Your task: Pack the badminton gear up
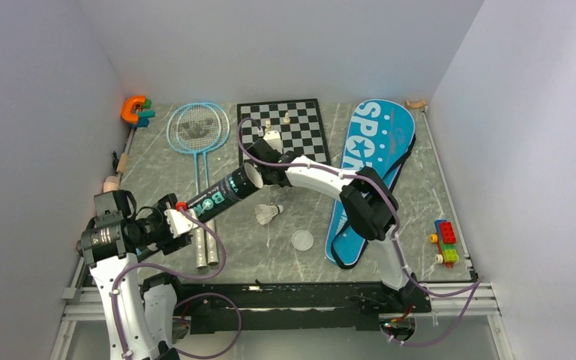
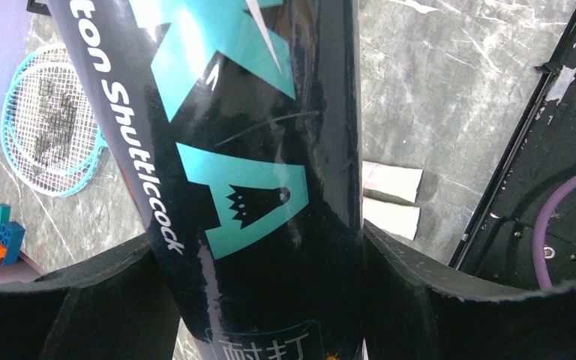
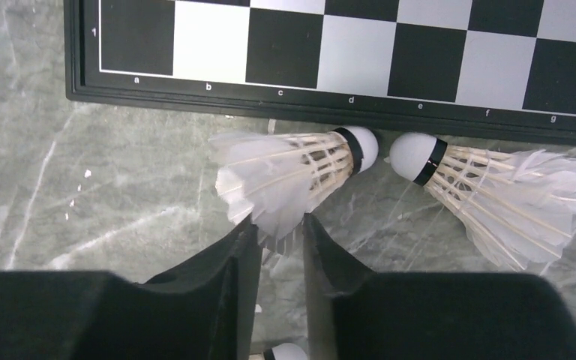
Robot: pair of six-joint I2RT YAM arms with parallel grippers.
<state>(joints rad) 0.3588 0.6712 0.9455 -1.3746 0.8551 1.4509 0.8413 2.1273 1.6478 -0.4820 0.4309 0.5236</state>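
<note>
My left gripper (image 1: 182, 212) is shut on the base end of the black lettered tube (image 1: 225, 193), which tilts up with its open mouth toward the chessboard; in the left wrist view the tube (image 2: 255, 187) fills the jaws. My right gripper (image 1: 274, 154) is shut on the feather skirt of a white shuttlecock (image 3: 292, 176) lying at the board's near edge. A second shuttlecock (image 3: 495, 187) lies cork to cork beside it. A third shuttlecock (image 1: 268, 214) lies on the table. Two light-blue rackets (image 1: 197, 131) lie far left. The blue SPORT bag (image 1: 371, 172) lies on the right.
The chessboard (image 1: 300, 131) with pale pieces sits at the back centre. An orange C-shaped toy (image 1: 133, 109) is in the back left corner. A clear round lid (image 1: 302, 240) lies near the bag. Toy bricks (image 1: 444, 240) sit at the right edge.
</note>
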